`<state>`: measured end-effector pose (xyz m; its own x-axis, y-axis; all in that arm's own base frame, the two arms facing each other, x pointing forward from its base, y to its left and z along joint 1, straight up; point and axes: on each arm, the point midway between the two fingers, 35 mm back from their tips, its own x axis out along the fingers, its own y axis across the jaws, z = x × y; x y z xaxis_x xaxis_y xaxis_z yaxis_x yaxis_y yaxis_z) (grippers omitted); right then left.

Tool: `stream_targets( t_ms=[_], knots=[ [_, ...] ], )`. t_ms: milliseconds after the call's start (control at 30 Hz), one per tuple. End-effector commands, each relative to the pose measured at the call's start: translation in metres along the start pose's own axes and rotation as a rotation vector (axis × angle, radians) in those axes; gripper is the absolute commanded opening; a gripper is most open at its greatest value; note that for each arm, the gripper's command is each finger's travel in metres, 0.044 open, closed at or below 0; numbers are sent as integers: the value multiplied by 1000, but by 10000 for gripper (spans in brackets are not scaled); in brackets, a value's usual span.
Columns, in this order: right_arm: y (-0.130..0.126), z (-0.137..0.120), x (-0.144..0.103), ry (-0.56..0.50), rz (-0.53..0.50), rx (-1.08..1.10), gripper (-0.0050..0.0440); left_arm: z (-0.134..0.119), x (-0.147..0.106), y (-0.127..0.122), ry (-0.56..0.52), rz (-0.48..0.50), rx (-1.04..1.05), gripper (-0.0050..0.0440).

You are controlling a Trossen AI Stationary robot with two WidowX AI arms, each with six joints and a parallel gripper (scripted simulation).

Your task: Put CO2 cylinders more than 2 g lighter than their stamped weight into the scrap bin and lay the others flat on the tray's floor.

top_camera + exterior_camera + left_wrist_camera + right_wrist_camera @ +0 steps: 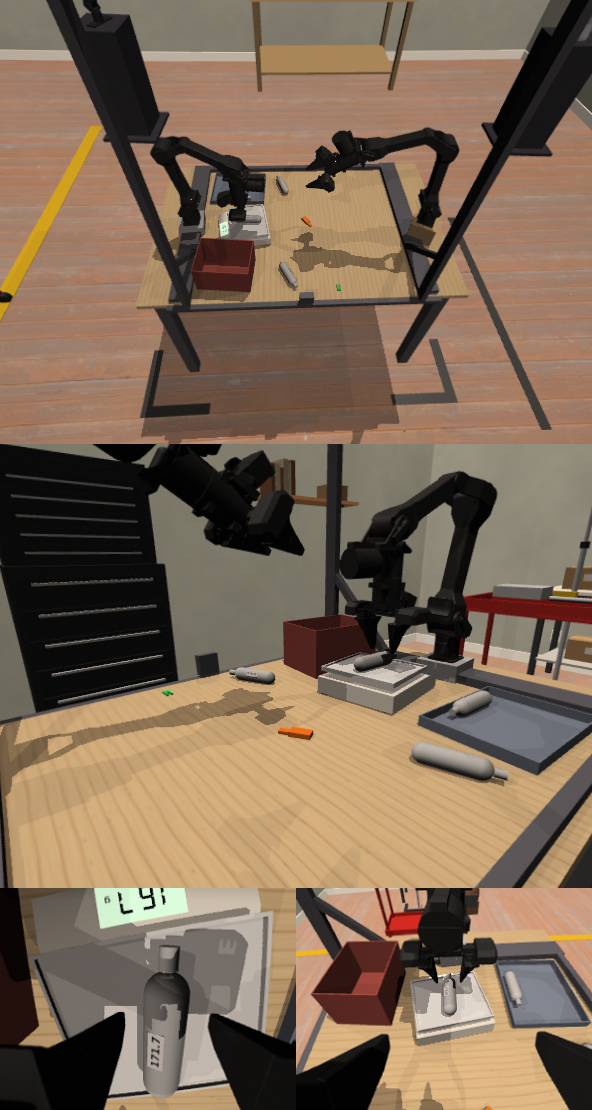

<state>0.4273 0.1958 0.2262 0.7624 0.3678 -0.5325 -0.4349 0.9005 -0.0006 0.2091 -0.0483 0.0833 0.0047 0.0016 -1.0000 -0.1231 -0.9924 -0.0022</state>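
Where wooden floorboards (300, 120) spread, the table (350, 210) (200, 794) stands.

Wooden table (350, 210) (210, 804) (283, 967) (445, 1071) under scale (257, 237) (357, 696) (89, 972) (455, 1033)

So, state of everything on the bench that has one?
Scale display: lit, seems to read 167
Cylinder marked 171.7: flat on scale
Tray cylinder: flat inside
Two loose cylinders: lying on table
Scrap bin: lidless, nothing visible inside
Left gripper: open, fingers either side of scale's cylinder
Right gripper: open, raised
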Motion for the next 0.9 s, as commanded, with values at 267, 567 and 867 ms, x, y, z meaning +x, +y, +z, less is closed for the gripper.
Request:
stream_targets(
  t_ms=[267,567,867],
  knots=[
    [-1,11,-7,-30,-2,1,440,2,19,1,-8,6,6,255],
    [-1,11,-7,-30,-2,1,440,2,23,1,-6,6,6,195],
    [-1,11,-7,-30,-2,1,440,-2,19,1,11,4,5,135]
  ],
)
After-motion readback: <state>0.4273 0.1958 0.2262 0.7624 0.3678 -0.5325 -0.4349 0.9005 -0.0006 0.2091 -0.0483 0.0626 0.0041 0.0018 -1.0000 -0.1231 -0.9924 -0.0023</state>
